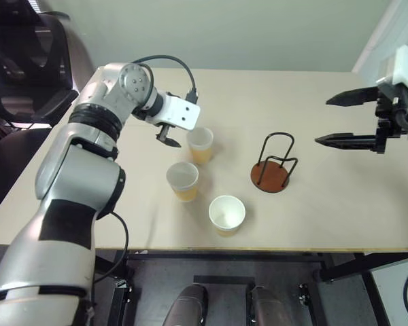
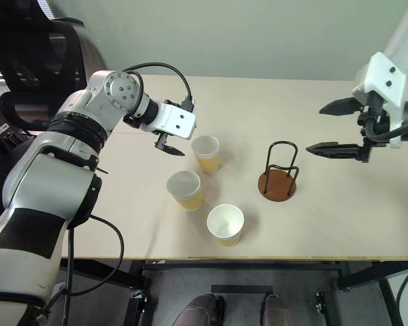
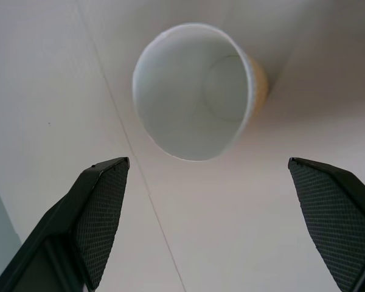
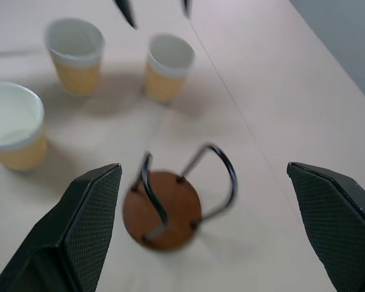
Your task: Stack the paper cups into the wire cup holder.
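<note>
Three tapered paper cups (image 1: 200, 144) (image 1: 183, 180) (image 1: 227, 214) stand upright mid-frame on the matte beige table (image 1: 340, 204): white inside, yellow-tan outside. Wire cup holder (image 1: 273, 165) right of them, well apart: thin black loops on a round reddish-brown disc, empty. Left gripper (image 1: 168, 136) hangs just beside the far cup, jaws wide apart, nothing held; textured black pads (image 3: 103, 210) in its wrist view. Right gripper (image 1: 347, 119) at right edge, jaws spread, empty. Holder's loops smear in the right wrist view.
</note>
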{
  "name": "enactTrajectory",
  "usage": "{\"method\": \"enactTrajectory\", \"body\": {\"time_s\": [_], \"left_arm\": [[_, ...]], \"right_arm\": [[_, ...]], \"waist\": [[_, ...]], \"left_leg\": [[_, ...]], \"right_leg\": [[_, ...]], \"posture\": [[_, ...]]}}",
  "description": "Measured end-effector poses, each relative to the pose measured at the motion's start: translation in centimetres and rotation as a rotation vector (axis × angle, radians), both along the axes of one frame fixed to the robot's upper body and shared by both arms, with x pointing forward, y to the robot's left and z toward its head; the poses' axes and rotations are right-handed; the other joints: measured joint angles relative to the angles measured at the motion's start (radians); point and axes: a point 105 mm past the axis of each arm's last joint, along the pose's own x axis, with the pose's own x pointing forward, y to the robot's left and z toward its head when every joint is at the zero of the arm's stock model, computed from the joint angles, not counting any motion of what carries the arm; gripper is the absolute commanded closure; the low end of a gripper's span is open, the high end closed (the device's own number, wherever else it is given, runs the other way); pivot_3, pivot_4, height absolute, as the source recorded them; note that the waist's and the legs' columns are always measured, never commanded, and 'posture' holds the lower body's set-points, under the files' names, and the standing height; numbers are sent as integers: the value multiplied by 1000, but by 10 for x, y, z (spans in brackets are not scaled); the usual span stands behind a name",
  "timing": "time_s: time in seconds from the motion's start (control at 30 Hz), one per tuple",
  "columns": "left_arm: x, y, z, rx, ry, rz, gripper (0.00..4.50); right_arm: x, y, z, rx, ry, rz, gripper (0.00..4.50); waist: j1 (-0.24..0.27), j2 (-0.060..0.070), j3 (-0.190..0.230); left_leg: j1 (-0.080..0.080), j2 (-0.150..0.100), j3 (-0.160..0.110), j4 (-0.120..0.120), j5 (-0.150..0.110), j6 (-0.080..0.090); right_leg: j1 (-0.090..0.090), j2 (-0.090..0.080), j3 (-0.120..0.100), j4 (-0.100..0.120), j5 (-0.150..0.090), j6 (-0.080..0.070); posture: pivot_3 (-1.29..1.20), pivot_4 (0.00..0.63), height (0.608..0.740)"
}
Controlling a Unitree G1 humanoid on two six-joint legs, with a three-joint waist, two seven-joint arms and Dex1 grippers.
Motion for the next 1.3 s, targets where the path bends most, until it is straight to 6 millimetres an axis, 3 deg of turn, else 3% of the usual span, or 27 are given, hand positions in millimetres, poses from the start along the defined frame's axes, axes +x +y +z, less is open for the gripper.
{"method": "enactTrajectory", "body": {"time_s": [0.13,0.47,1.13,1.3], "left_arm": [[-1,-3,-4,33,16,-8,0],[2,-10,-13,105,0,-33,0],[7,-7,-35,155,-16,-11,0],[9,-9,-36,153,-30,-8,1675]], "right_arm": [[1,-2,-8,-5,18,-3,74],[-1,1,-5,-6,2,5,74],[-5,3,-7,13,-6,-6,74],[-5,3,-8,15,-6,-7,0]], "waist": [[-4,0,0],[-5,0,0],[-2,0,0],[-2,0,0]], "left_leg": [[0,0,2,1,1,0],[0,0,0,2,2,2],[0,0,1,5,2,2],[0,0,0,7,2,2]], "right_leg": [[0,1,0,2,-1,1],[1,-1,1,3,-1,1],[2,-1,0,4,0,2],[3,-2,1,4,0,3]], "posture": [[0,150,740],[0,150,740],[0,150,740],[0,150,740]]}}
